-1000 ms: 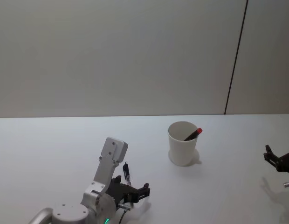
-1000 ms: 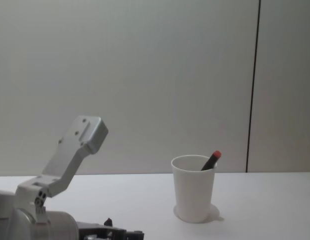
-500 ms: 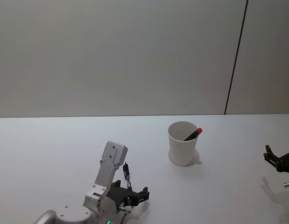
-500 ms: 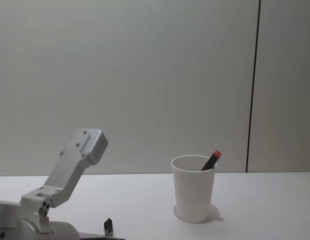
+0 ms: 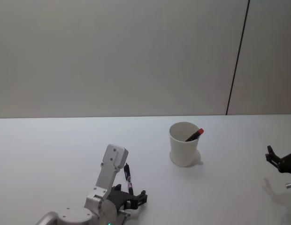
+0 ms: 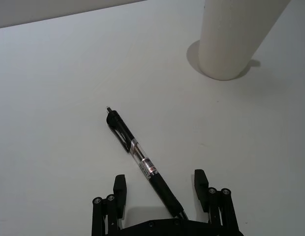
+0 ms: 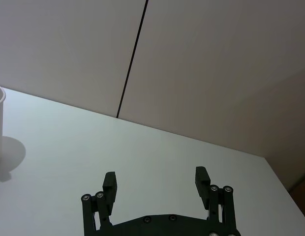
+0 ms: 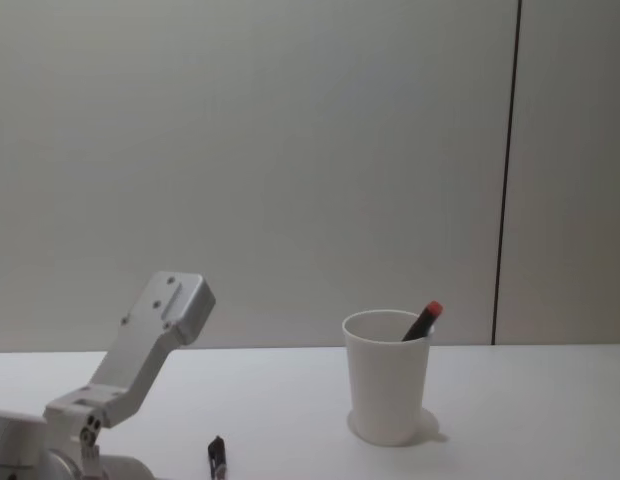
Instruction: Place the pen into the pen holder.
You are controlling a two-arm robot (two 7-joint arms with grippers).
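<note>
A black pen (image 6: 142, 162) lies flat on the white table, also seen as the pen (image 5: 127, 176) in the head view and the pen (image 8: 217, 456) in the chest view. My left gripper (image 6: 159, 179) is open, low over the table, its fingers on either side of the pen's near end without closing on it; the left gripper (image 5: 131, 199) sits at the near left. The pen holder (image 5: 184, 144), a white paper cup, stands upright right of centre, with the pen holder (image 6: 236, 34) beyond the pen. A red-capped pen (image 5: 195, 135) leans inside it. My right gripper (image 7: 156, 175) is open and idle at the far right.
The left arm's white link (image 8: 140, 360) rises at the lower left of the chest view. The right gripper (image 5: 277, 159) rests near the table's right edge. Bare white table (image 5: 65, 150) surrounds the cup, and a grey wall stands behind.
My left arm has drawn back and sunk lower toward the table, its fingers dropping out of the chest view. The black pen, the cup and the right gripper have not moved.
</note>
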